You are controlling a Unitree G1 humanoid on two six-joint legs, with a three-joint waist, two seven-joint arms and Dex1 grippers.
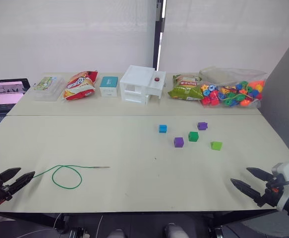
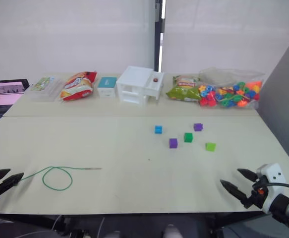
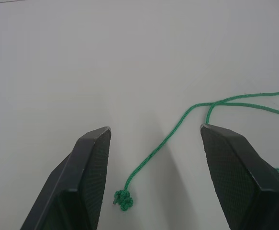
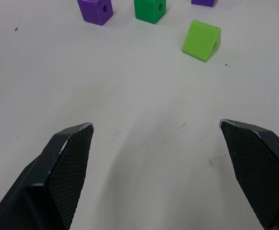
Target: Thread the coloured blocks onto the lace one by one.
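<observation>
Lace (image 1: 67,176) lay looped on the worktop (image 1: 134,158) near the left gripper (image 1: 21,177), fingers wide, knot between them. Five blocks (image 1: 193,136) sat loose, well apart from it; none threaded. Right gripper (image 1: 246,179) wide, empty.

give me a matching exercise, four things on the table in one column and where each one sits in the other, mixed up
Things:
1. lace
2. light green block
3. bag of beads
4. laptop

Places:
A. far right of the back row
B. near the front edge, by the left gripper
C. far left end of the back row
D. nearest block to the right gripper

Pairs: 1-B, 2-D, 3-A, 4-C
</observation>
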